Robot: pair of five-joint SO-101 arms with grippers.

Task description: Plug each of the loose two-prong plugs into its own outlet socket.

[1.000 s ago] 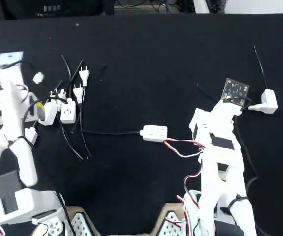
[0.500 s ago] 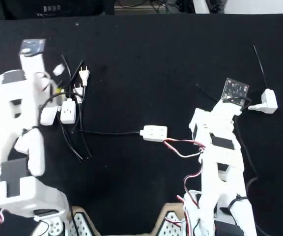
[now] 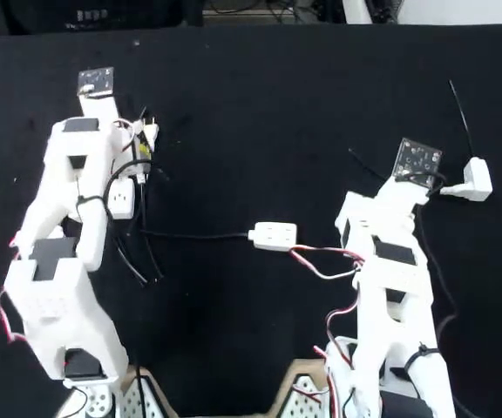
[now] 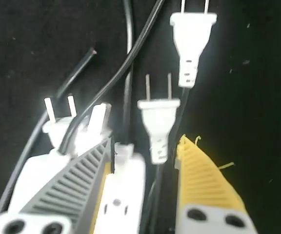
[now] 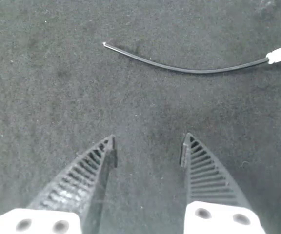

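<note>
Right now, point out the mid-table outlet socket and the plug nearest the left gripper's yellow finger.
outlet socket (image 3: 274,235), high view, white top face.
plug (image 4: 158,117), left wrist view, white body behind its prongs.

the left arm (image 3: 64,205) is stretched forward, wrist seemingly pitched down, and the left gripper (image 4: 145,141) is partly open. the right arm (image 3: 389,261) is extended forward too, the right gripper (image 5: 149,139) parted.

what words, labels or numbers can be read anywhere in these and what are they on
No text here can be read.
Pale print on the dark box behind the table: too blurred to read.
Plugs: no print shows on them.
Outlet: no print shows on it.
</note>
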